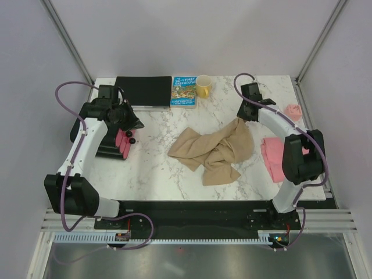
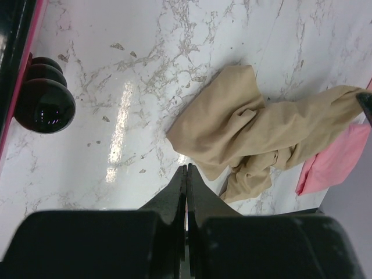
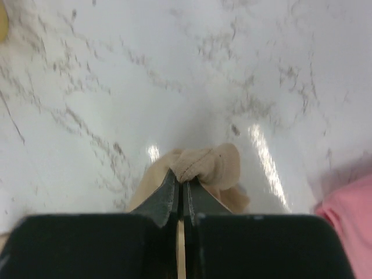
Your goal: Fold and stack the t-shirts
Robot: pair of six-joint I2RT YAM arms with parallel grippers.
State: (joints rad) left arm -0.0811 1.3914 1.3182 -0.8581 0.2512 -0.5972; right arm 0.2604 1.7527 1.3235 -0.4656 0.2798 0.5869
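Tan t-shirt (image 1: pixel 215 150) crumpled | right pincer (image 3: pixel 181 181) pinching its edge, arm bent | left pincer (image 2: pixel 186 171) closed, empty

This is a robotics lab cell rather than a home. Plain pale panel walls (image 1: pixel 192 35) held by bare aluminium posts (image 1: pixel 68 42) box in a marble-patterned tabletop (image 1: pixel 157 168). The left arm (image 1: pixel 87 139) and the right arm (image 1: pixel 279 125) are bolted to a black base plate (image 1: pixel 192 210) at its near edge. Purple cables (image 1: pixel 60 96) loop loose, and a slotted cable duct (image 1: pixel 192 237) runs along aluminium rails (image 1: pixel 343 221). The household things include a book (image 1: pixel 184 91), a yellow mug (image 1: pixel 203 86) and a crumpled tan t-shirt (image 1: pixel 215 148).
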